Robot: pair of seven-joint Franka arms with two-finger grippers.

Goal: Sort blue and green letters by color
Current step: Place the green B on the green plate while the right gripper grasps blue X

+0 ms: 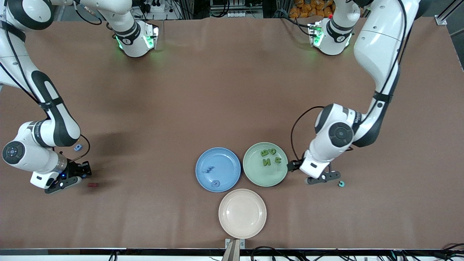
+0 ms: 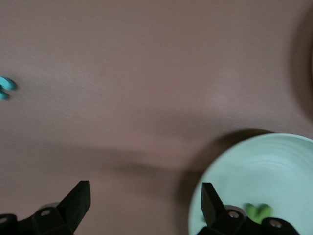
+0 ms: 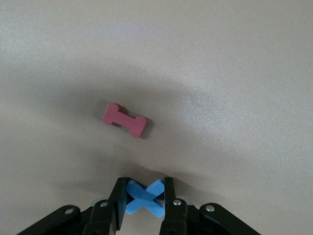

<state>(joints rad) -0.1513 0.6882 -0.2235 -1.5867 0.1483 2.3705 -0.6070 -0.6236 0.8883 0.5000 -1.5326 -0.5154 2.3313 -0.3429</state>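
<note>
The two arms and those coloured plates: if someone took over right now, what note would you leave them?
Right gripper: fingers shut on a blue X-shaped letter, low at its end of the table, beside a dark red letter.
Left gripper: open, beside the pale green plate.
Done: four olive green letters on the green plate, two blue letters on the blue plate.
Left: the held X, another blue letter near the right arm.

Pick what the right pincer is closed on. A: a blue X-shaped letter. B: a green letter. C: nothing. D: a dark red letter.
A: in the right wrist view the right pincer has its fingers pressed against both sides of a blue X-shaped letter, while the dark red letter lies free on the table.
</note>
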